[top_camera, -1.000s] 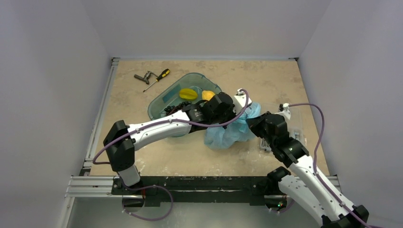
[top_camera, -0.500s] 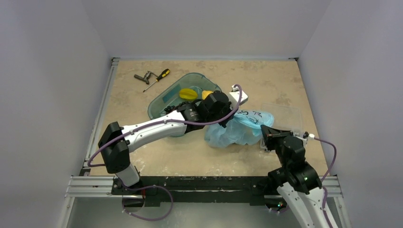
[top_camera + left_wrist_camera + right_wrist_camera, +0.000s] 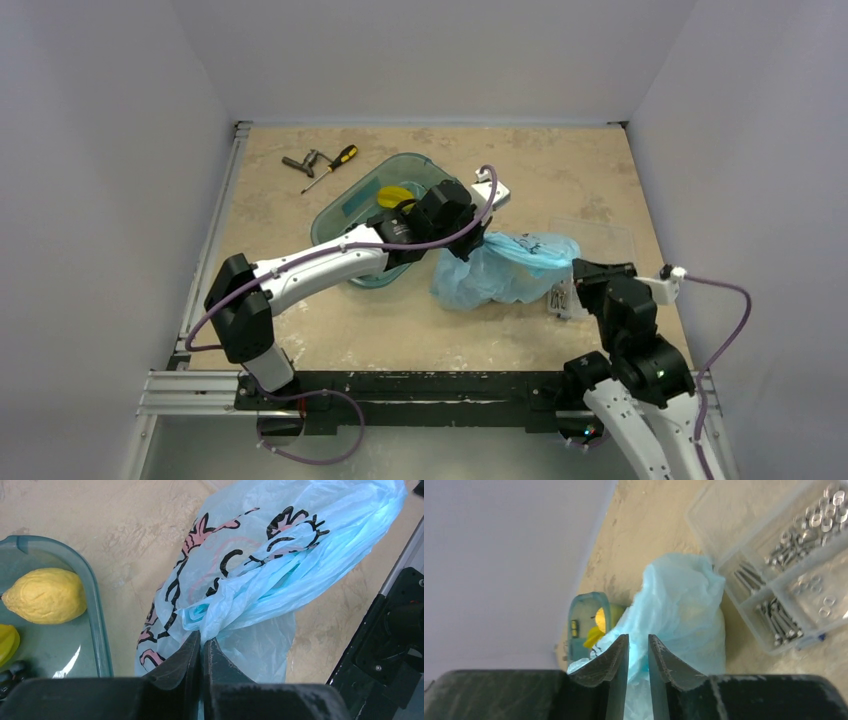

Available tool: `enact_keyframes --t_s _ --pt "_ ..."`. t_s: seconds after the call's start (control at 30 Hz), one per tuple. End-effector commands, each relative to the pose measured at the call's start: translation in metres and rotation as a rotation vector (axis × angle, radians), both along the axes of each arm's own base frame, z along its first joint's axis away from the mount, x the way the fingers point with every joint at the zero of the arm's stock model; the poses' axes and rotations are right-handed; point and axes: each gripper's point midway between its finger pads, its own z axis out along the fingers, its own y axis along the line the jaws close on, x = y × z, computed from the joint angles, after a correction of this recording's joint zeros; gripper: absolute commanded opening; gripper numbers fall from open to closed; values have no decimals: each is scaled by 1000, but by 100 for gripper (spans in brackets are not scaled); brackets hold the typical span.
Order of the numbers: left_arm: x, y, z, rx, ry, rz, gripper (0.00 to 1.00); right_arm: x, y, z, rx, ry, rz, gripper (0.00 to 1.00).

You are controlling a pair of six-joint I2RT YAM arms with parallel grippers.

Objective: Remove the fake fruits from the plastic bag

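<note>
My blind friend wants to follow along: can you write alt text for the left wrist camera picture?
The left gripper pinches a bunched fold of a light-blue plastic bag printed with a pink-and-black cartoon, lying on a beige table. At the left, a teal tray holds a yellow fruit.

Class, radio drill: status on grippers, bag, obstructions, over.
Left gripper shut on plastic bag. Right gripper open, fingertips at bag. Parts box close beside bag.
</note>
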Motion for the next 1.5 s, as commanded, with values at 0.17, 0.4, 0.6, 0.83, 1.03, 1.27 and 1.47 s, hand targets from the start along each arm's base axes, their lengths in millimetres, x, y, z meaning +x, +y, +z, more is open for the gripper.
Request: enact_keyframes --t_s 0.17,0.4,0.6,0.83,1.03,1.27,1.47 --pt "4 -1 18 -30 -8 -12 0 27 63 45 -691 105 724 49" --pt "-9 -15 11 -53 40 -117 0 24 87 45 -875 154 958 55" --pt "-9 -21 3 -83 108 -211 0 38 89 50 -1174 165 994 56" --pt "6 -15 -5 -105 181 -219 0 34 103 46 -1464 -76 1149 55" --pt "-2 -19 6 -152 215 -272 0 38 125 15 -1582 -75 1256 58" --pt "-4 -19 11 -163 218 -282 0 45 138 -4 -1692 -33 1287 55" --pt "-5 -18 19 -189 223 -290 0 59 106 -9 -1842 126 1120 41"
